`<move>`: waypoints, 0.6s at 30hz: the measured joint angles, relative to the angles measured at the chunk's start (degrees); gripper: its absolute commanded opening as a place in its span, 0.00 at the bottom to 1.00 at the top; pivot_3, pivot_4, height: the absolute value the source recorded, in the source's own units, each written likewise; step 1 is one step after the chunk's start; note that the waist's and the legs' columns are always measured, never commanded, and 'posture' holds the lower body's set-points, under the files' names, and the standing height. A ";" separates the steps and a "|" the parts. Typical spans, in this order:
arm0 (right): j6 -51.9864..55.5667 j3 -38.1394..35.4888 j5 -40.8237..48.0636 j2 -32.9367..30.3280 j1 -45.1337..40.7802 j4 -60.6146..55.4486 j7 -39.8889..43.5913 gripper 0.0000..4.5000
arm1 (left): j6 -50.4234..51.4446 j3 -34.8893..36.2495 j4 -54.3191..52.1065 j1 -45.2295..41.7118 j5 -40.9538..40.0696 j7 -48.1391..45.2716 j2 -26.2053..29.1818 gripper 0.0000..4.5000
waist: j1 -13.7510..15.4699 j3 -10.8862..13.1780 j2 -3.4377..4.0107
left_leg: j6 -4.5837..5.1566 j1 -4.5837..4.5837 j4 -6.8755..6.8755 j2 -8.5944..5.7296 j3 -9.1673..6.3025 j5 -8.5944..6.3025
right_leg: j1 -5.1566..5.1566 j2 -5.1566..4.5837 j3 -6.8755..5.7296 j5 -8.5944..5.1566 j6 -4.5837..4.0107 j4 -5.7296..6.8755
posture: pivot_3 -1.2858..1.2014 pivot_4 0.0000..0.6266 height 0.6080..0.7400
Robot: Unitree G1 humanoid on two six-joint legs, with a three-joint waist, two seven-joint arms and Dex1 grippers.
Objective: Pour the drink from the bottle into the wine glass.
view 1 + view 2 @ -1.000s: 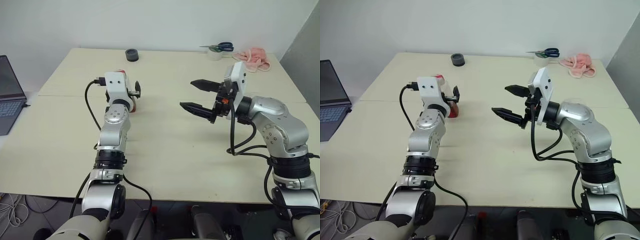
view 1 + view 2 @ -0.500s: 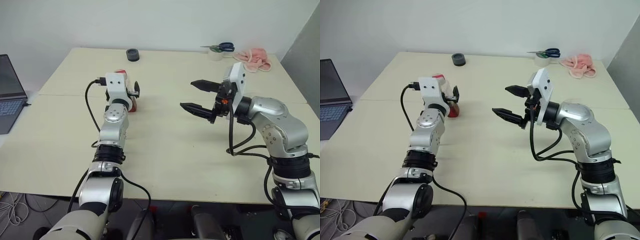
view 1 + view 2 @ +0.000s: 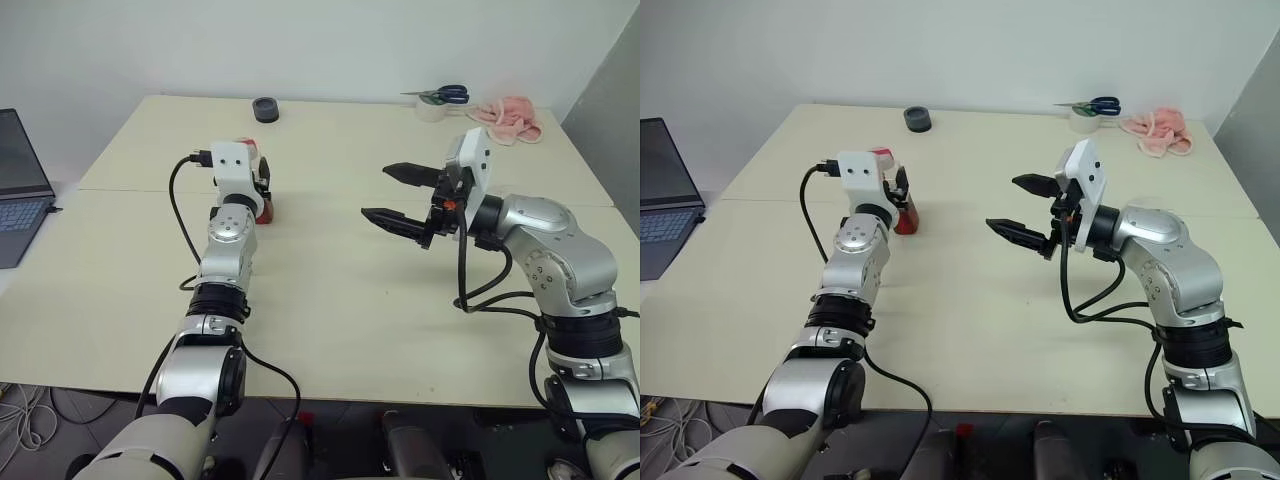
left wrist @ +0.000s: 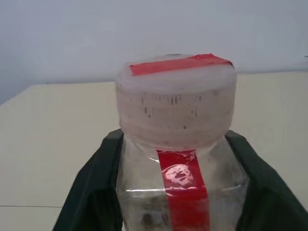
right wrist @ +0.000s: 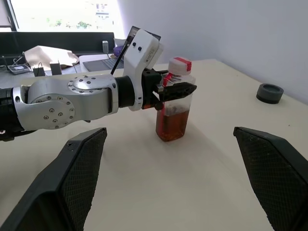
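Seen from the head: a pale table (image 3: 330,300) with both arms reaching over it. Left of centre in the frame, the left gripper (image 3: 262,186) closed on the bottle (image 5: 174,107), black fingers (image 5: 177,89) clamped on either side of its shoulder just under the cap (image 4: 176,98). Bottle upright on the tabletop, mostly hidden behind the wrist in the head views, a bit of red showing at its base. From the right wrist: clear plastic, a red strip over the cap and down the front, reddish-brown drink (image 5: 172,124) filling about the lower half. From the left wrist: cap and neck close up, a dark finger (image 4: 94,192) pressed against each side of the bottle.

Right of centre, the right gripper (image 3: 397,193) held above the table, pointing toward the left of the frame, fingers spread wide with nothing between them, well apart from the bottle.

Along the far edge of the table: a small dark round object (image 3: 265,109) at upper centre-left, blue-handled scissors (image 3: 442,95) on a pale roll (image 3: 431,109) at upper right, and a pink cloth (image 3: 508,117) just beside them. Laptop (image 3: 18,190) at the left edge of the frame.
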 measured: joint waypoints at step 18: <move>18.70 -0.08 4.63 1.79 -4.97 -9.32 -10.87 1.00 | 23.26 -11.47 -38.24 13.25 -13.32 -34.37 7.55 0.48 | -0.22 0.00 0.01 | -0.14 -0.03 -0.08 0.07 -0.09 0.11 | -0.03 -0.01 -0.01 -0.02 -0.04 0.00 | 0.52 0.24 1.00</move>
